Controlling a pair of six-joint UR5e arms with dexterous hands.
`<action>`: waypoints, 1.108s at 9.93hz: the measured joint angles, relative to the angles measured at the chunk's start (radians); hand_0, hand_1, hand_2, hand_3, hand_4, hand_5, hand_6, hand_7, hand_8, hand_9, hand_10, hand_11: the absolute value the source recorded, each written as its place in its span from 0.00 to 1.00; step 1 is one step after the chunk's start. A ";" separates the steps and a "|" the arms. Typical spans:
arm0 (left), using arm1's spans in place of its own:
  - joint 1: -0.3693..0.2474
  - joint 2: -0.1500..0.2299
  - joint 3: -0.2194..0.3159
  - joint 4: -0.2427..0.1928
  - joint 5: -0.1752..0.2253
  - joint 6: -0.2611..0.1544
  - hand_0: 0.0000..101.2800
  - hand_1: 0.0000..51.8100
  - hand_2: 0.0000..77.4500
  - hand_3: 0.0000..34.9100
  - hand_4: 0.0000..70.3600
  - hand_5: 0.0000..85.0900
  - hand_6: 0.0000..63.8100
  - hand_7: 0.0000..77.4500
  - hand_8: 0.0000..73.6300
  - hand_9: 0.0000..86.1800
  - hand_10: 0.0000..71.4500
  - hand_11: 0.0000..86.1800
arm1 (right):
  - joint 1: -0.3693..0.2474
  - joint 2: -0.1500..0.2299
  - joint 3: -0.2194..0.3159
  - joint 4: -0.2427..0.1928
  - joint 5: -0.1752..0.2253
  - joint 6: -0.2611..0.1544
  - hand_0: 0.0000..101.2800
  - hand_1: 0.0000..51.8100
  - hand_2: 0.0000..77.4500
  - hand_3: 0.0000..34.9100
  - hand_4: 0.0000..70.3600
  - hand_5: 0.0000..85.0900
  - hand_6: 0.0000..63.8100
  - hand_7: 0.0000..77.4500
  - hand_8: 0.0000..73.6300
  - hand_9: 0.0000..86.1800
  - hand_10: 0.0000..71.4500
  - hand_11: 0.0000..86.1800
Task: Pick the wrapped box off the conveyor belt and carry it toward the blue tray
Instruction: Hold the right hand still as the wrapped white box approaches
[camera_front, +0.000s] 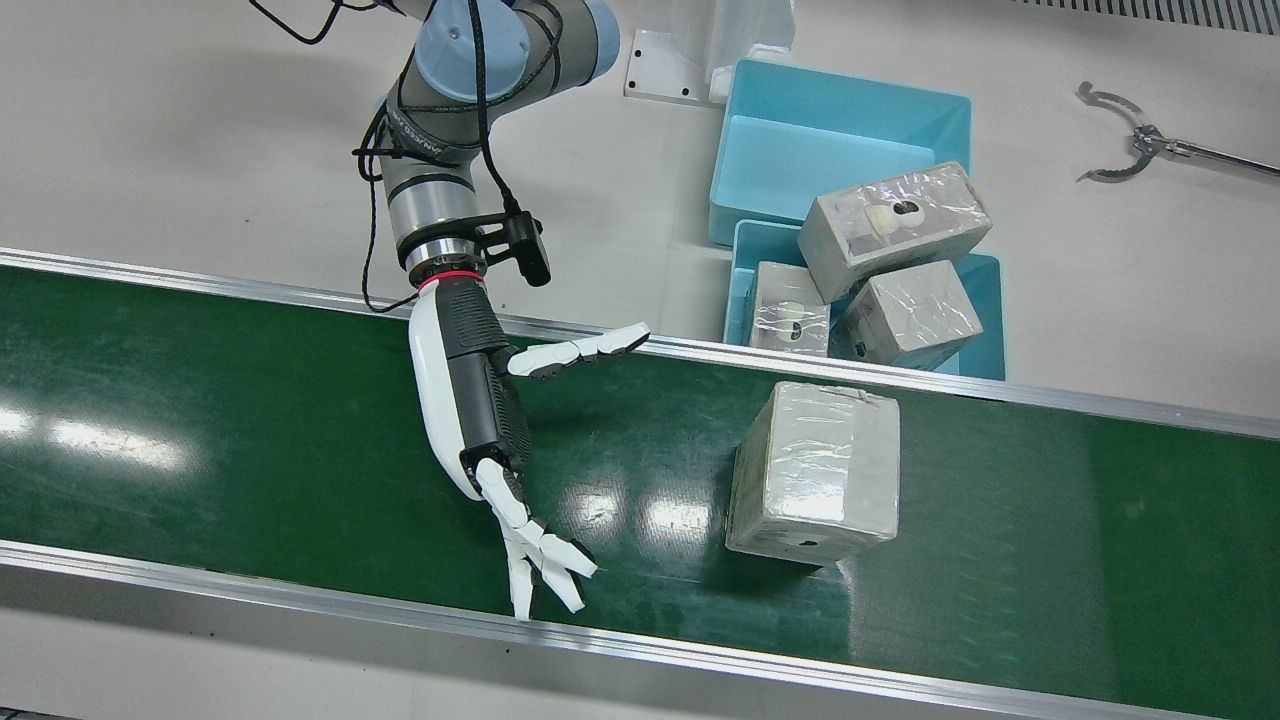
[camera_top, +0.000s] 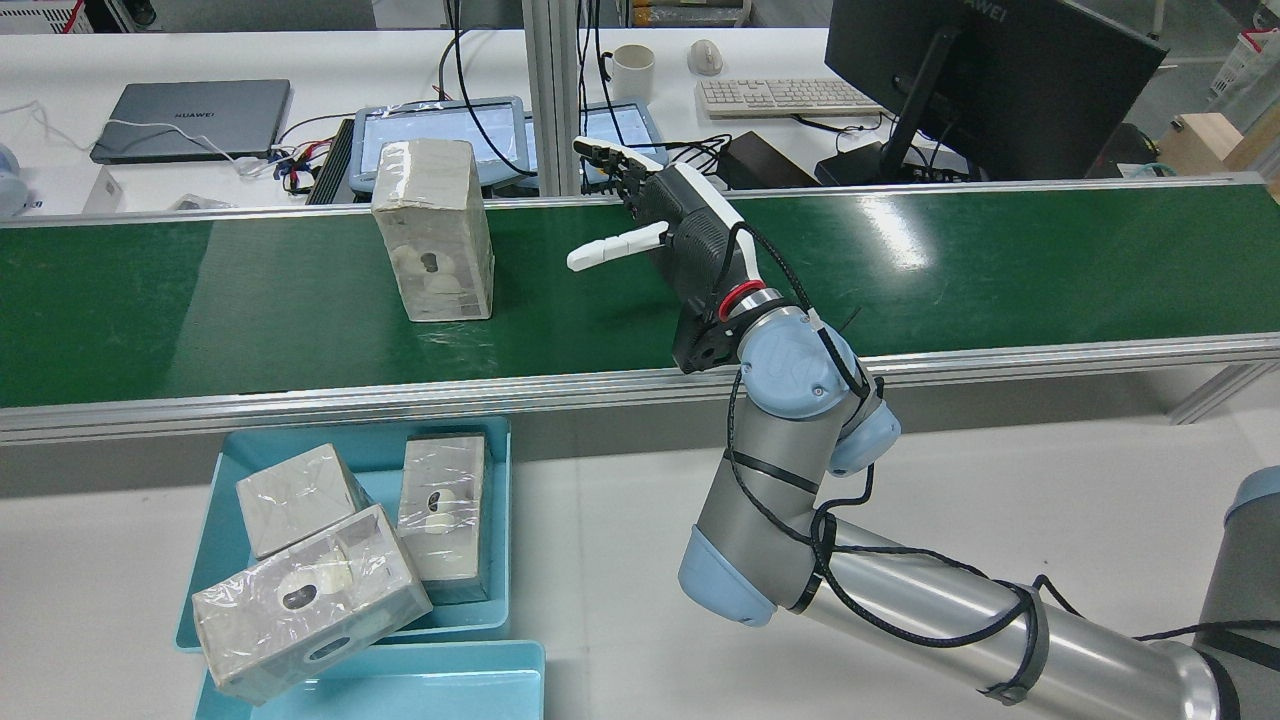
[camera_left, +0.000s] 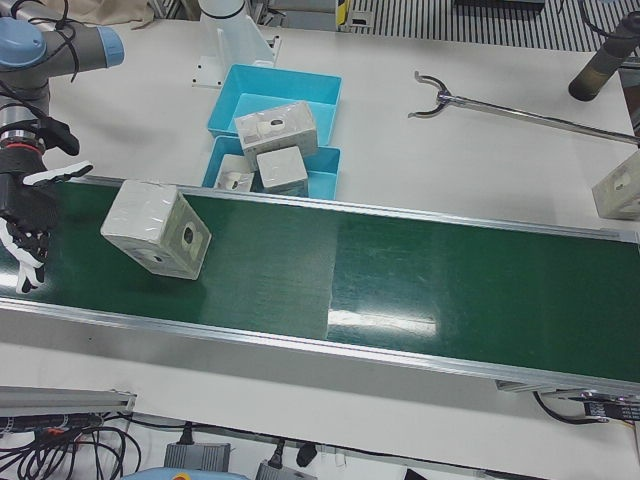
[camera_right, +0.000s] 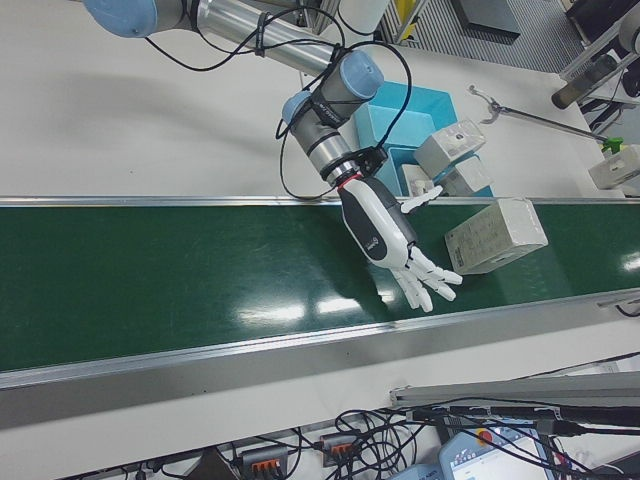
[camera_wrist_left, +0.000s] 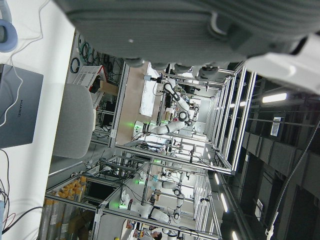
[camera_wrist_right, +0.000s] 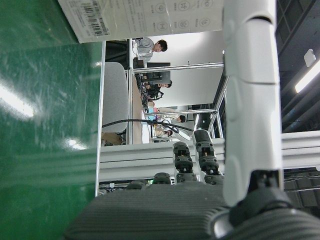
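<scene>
A wrapped box (camera_front: 815, 470) in clear film stands on the green conveyor belt (camera_front: 200, 420). It also shows in the rear view (camera_top: 435, 230), the left-front view (camera_left: 155, 230) and the right-front view (camera_right: 495, 235). My right hand (camera_front: 480, 420) is open with fingers spread, low over the belt, apart from the box and to its left in the front view. The right hand view shows its palm (camera_wrist_right: 200, 200) with the box's labelled face (camera_wrist_right: 145, 17) ahead. A blue tray (camera_front: 760, 110) sits beyond the belt's edge. Only the palm of my left hand (camera_wrist_left: 190, 30) shows.
A second blue tray (camera_front: 985, 300) next to the belt holds three wrapped boxes (camera_front: 895, 225), stacked. A metal grabber tool (camera_front: 1130, 145) lies on the white table to the right. Aluminium rails (camera_front: 300, 600) border the belt. Desks with a laptop (camera_top: 190, 120) and monitor stand beyond.
</scene>
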 joint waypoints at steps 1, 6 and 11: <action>0.000 0.000 0.000 0.000 0.000 0.000 0.00 0.00 0.01 0.00 0.00 0.01 0.01 0.01 0.01 0.01 0.01 0.01 | 0.000 0.000 -0.001 0.000 0.001 0.000 0.49 0.28 0.03 0.00 0.19 0.16 0.06 0.06 0.00 0.01 0.00 0.02; 0.000 0.000 0.000 0.000 0.000 0.000 0.00 0.00 0.01 0.00 0.00 0.01 0.01 0.01 0.01 0.01 0.01 0.01 | -0.001 0.004 -0.003 0.000 0.003 0.001 0.49 0.28 0.03 0.00 0.19 0.17 0.06 0.06 0.00 0.01 0.00 0.02; 0.000 0.000 0.000 0.000 0.000 0.000 0.00 0.00 0.01 0.00 0.00 0.01 0.01 0.01 0.01 0.01 0.01 0.01 | -0.002 0.009 -0.003 0.001 0.002 0.000 0.49 0.26 0.02 0.00 0.19 0.17 0.06 0.06 0.00 0.01 0.00 0.02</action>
